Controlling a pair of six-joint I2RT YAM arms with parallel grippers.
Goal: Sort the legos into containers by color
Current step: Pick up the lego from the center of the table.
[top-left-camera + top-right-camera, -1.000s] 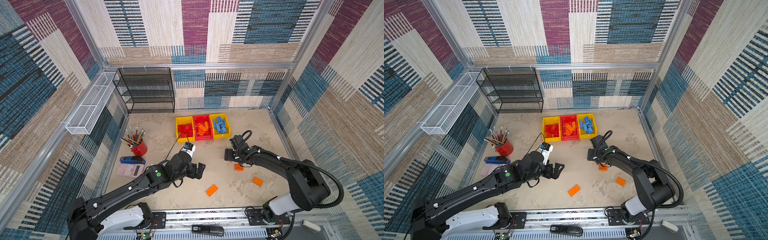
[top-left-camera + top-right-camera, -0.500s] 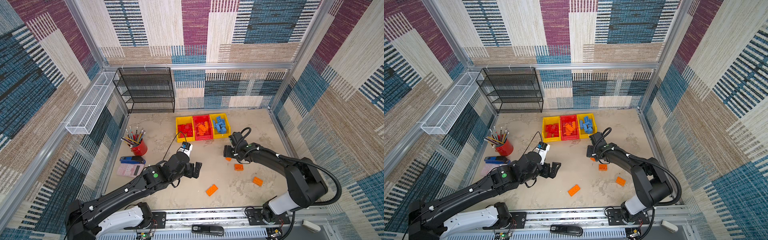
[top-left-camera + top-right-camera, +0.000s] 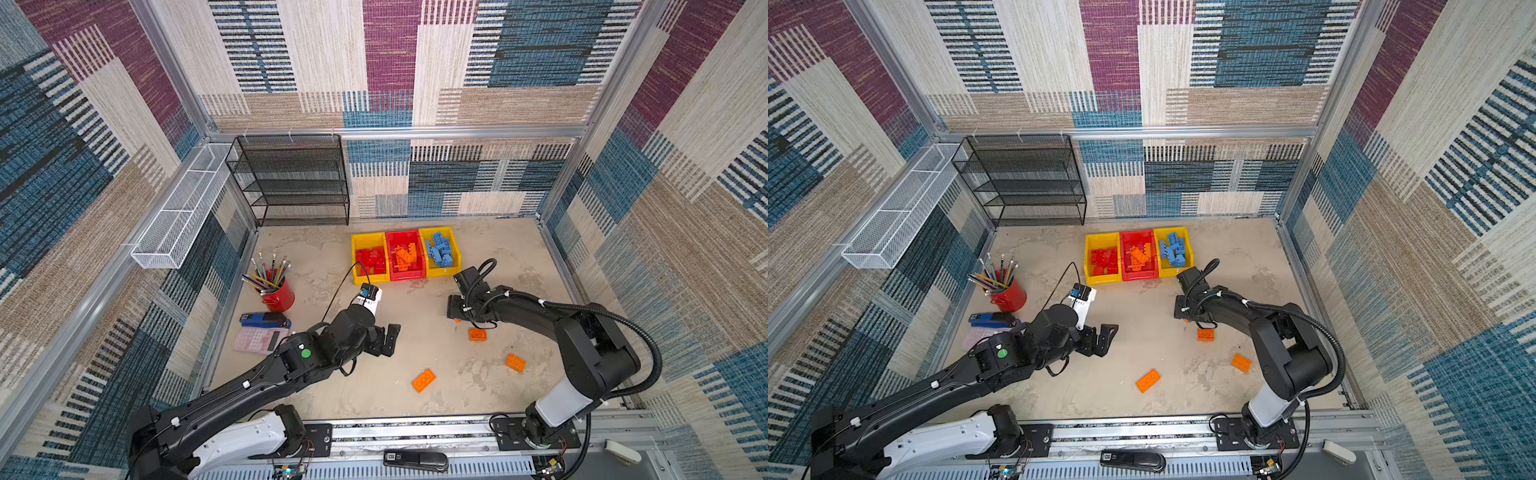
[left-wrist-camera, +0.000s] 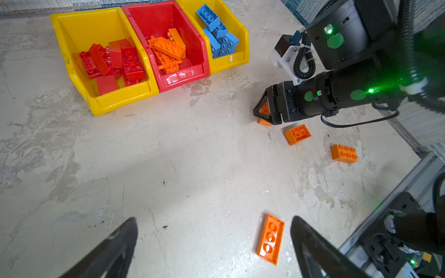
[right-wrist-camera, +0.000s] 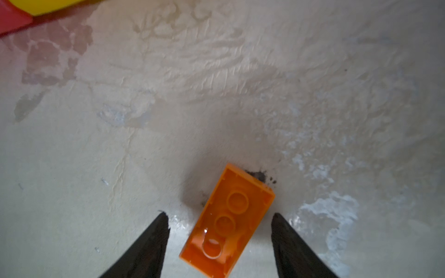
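— Legos (image 3: 405,258) mostly off the table (image 3: 415,307)?
— Mostly. Containers (image 3: 406,275) sit upper centre in both top views, red, orange, blue bricks sorted inside.
— Left gripper (image 4: 213,225)?
— Spread wide, nothing in it, above the table.
— Right gripper (image 5: 219,215)?
— Centre right. Parted, straddling an underside-up orange brick (image 5: 237,199), gaps both sides, no grip. Three more orange bricks (image 3: 477,334) lie loose, lower right.

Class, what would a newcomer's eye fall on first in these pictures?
The three joined bins toward the back of the table, filled with red, orange and blue legos. Nearer the front, the right claw straddles an upside-down orange brick, jaws apart, with three more orange pieces loose nearby.
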